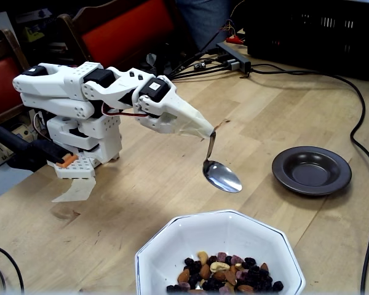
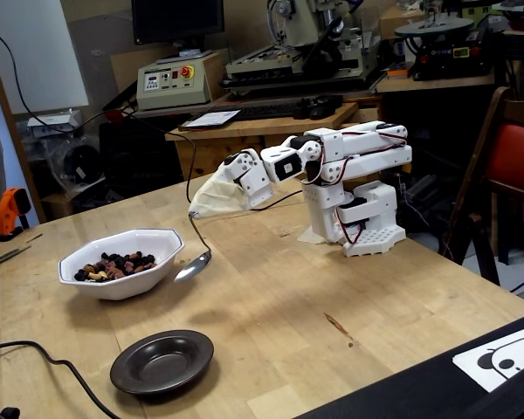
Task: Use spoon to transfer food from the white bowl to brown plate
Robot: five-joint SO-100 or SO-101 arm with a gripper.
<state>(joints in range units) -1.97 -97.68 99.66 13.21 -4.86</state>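
Food (image 1: 224,275) detailed close, pincer (image 2: 195,212) gripping spoon (image 2: 193,265)

Workshop, milling machine (image 2: 288,39), control box (image 2: 170,83)

Shiny spoon (image 1: 221,176) hanging bowl-down, seemingly empty, on the arm's side of white bowl (image 1: 172,246) holding food (image 1: 224,275) and empty brown plate (image 1: 311,170).

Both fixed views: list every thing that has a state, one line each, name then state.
gripper: shut on the spoon's handle.
spoon: held in the air, hanging bowl-down, empty.
white bowl: upright on the table, holding the food.
food: heaped in the white bowl.
brown plate: upright on the table, empty.
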